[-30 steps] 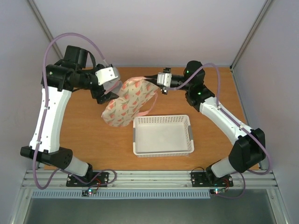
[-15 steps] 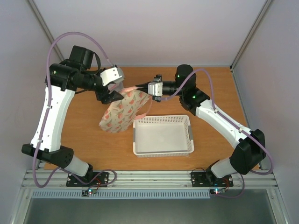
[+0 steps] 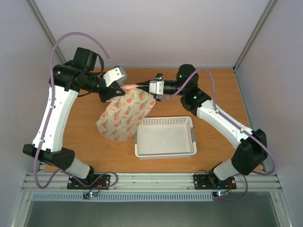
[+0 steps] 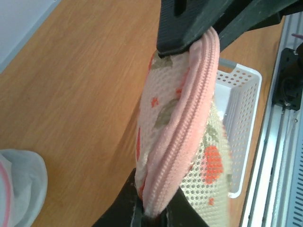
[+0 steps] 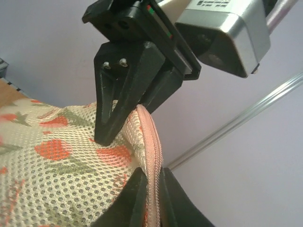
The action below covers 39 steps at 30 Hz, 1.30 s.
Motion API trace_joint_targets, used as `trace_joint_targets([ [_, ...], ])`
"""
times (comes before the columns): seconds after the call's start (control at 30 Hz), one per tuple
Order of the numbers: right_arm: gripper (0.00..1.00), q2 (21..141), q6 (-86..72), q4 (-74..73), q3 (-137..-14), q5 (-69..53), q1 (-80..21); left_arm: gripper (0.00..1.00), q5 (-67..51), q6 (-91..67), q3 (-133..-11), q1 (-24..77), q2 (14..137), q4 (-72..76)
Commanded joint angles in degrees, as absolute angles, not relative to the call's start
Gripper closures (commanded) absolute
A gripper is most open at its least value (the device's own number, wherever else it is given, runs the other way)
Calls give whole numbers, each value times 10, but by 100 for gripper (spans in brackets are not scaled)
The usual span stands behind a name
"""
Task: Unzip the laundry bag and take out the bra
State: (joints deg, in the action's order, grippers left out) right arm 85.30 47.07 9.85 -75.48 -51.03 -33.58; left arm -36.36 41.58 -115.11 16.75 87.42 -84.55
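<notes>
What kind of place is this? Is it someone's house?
Probably a robot test booth, not a house: a left arm and right arm bolted to a metal rail by a wooden table, plain walls around, holding a laundry bag.

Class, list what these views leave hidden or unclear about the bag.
- Bra: in no view; printed mesh of the laundry bag hides any contents.
- Zipper slider: unseen in wrist views; left gripper and right gripper cover the trim's ends.
- White pouch: cut off by left wrist view's edge.
</notes>
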Motion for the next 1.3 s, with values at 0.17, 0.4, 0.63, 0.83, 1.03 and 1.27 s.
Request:
trace_joint_targets([
  [0.17,20,889,289,245,-783,-309,-339,99,-95,77,-1151,165,878,-701],
  [0.4,8,878,306,263,-740,-110,-411,99,45,-137,-1230,102,886,-709],
  [0.63,2,896,348,395,-643,-13,-558,99,129,-252,-1328,50,905,-730],
  [0.83,2,977,405,469,-642,81,-631,99,158,-316,-1353,32,904,-755],
  [1.03,2,1056,424,501,-706,199,-631,99,128,-334,-1343,26,896,-762],
  [1.27,5,1097,464,532,-733,243,-628,99,106,-342,-1327,22,888,-764],
])
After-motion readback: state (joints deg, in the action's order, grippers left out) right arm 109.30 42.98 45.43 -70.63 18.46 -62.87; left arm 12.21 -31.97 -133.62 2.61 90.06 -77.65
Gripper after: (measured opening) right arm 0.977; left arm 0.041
